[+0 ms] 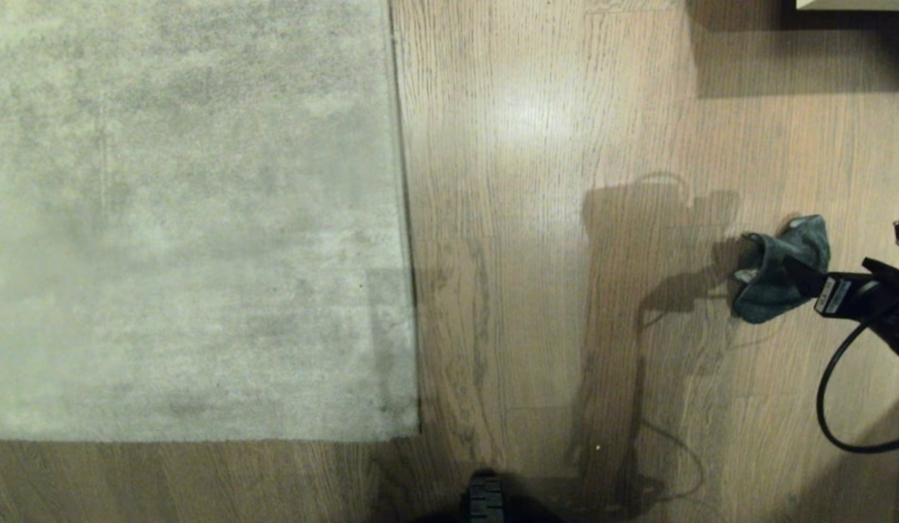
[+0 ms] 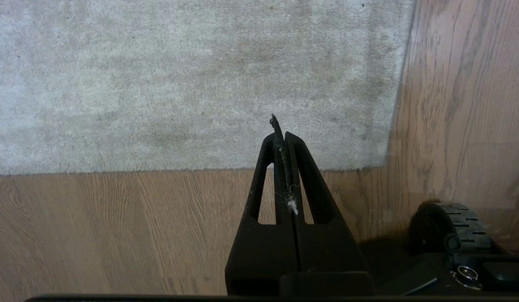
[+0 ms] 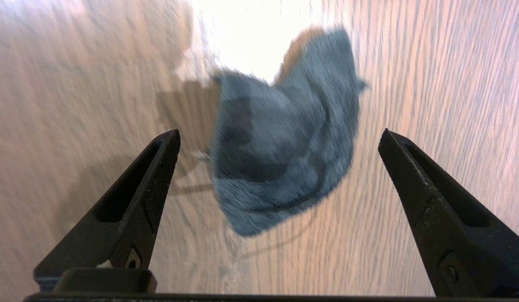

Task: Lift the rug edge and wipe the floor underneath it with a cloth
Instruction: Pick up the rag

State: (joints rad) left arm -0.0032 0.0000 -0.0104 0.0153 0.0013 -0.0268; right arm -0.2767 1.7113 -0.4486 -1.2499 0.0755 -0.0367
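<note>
Right gripper (image 3: 278, 138) angled down over the floor (image 1: 536, 218), jaws wide open with the cloth (image 3: 284, 155) lying between and ahead of them; left gripper (image 2: 282, 134) parked, jaws closed, near the rug edge (image 2: 192, 171).

The right arm comes in from the right edge of the head view, its black wrist trailing a looped black cable (image 1: 831, 392). The right gripper (image 3: 278, 140) points down and toward the left, its two fingers (image 3: 158, 167) spread wide apart with the cloth between them. The left gripper (image 2: 283, 134) hangs high at the near side, unmoving by its pose, fingers pressed flat together with a wisp of white lint (image 2: 292, 204) caught in the seam.
</note>
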